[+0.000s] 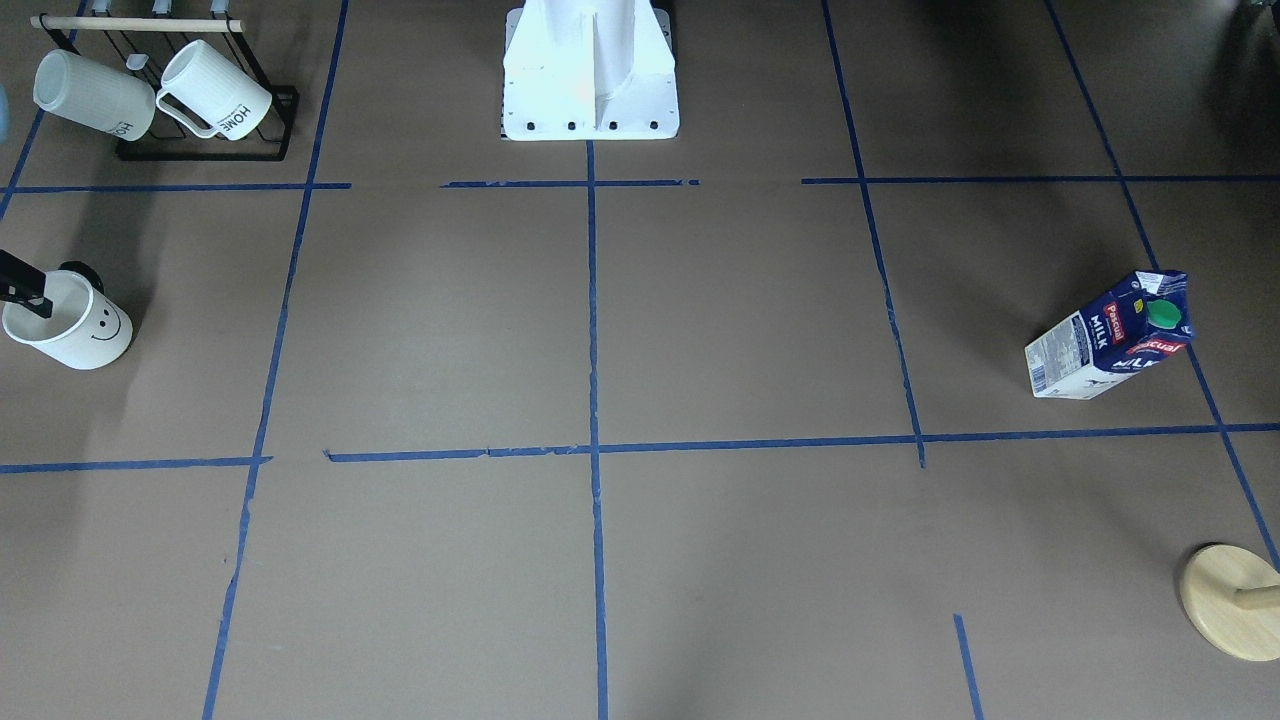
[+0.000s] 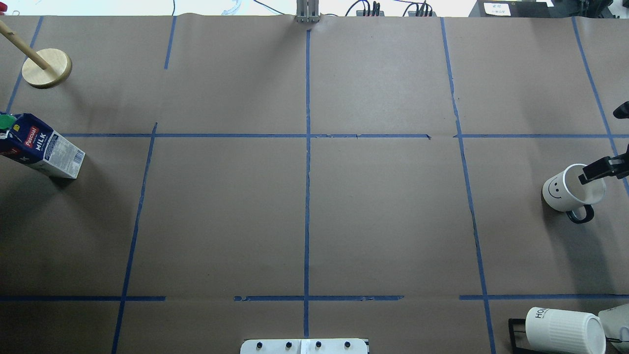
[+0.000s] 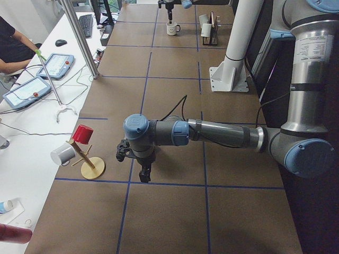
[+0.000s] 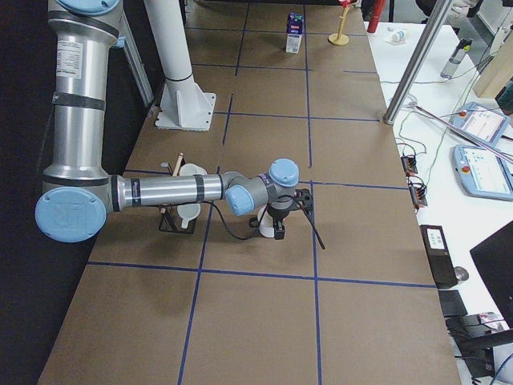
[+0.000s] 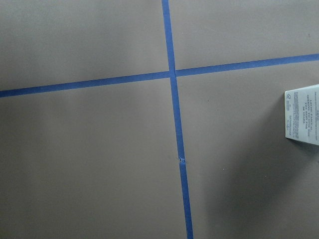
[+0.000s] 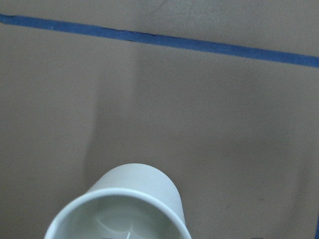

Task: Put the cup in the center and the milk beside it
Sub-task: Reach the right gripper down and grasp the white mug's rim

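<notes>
The cup [image 2: 565, 191], a smooth white mug with a smiley face and dark handle, stands upright at the table's right side; it also shows in the front view [image 1: 70, 330] and the right wrist view [image 6: 119, 209]. My right gripper [image 2: 600, 145] is open, with one finger [image 2: 597, 169] over the cup's mouth and the other beyond its far rim. The milk [image 2: 42, 147], a blue and white carton with a green cap, stands at the far left, also in the front view [image 1: 1110, 340]. My left gripper [image 3: 135, 161] hovers near the milk; it is open.
A black rack [image 1: 200, 150] with ribbed "HOME" mugs [image 2: 562, 329] stands by the robot's right. A wooden peg stand [image 2: 46, 68] is at the far left corner, hung with small cups [image 3: 82, 135]. The white robot base [image 1: 590, 80] is at mid near edge. Blue tape lines grid the table.
</notes>
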`<state>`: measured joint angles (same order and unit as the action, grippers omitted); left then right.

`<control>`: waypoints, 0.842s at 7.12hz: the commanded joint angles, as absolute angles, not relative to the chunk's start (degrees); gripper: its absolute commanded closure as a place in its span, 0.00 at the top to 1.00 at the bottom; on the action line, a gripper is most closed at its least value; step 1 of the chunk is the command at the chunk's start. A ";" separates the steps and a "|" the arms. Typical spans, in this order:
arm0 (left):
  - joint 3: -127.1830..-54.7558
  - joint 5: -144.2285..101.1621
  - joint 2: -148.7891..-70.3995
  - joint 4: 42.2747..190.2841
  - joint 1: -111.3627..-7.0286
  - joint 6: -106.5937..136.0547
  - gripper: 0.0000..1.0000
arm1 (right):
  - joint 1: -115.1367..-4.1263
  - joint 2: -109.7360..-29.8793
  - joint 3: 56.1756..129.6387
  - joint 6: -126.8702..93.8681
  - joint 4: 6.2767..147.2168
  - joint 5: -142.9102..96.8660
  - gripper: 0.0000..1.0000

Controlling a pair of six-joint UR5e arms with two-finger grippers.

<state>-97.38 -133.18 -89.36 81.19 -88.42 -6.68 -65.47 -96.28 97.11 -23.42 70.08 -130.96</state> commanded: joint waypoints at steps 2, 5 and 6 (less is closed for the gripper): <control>-97.12 -133.15 -89.30 81.21 -88.42 -6.68 1.00 | -64.86 -96.68 96.85 -23.55 69.87 -130.60 0.00; -97.38 -133.24 -89.30 81.21 -88.42 -6.68 1.00 | -60.16 -93.45 106.12 -33.57 70.92 -130.95 0.00; -97.47 -133.33 -89.30 81.21 -88.42 -6.68 1.00 | -54.90 -86.90 107.91 -49.06 71.54 -130.78 0.00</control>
<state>-97.33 -133.25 -89.29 81.21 -88.42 -6.69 -60.43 -92.89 104.28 -33.83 70.83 -130.79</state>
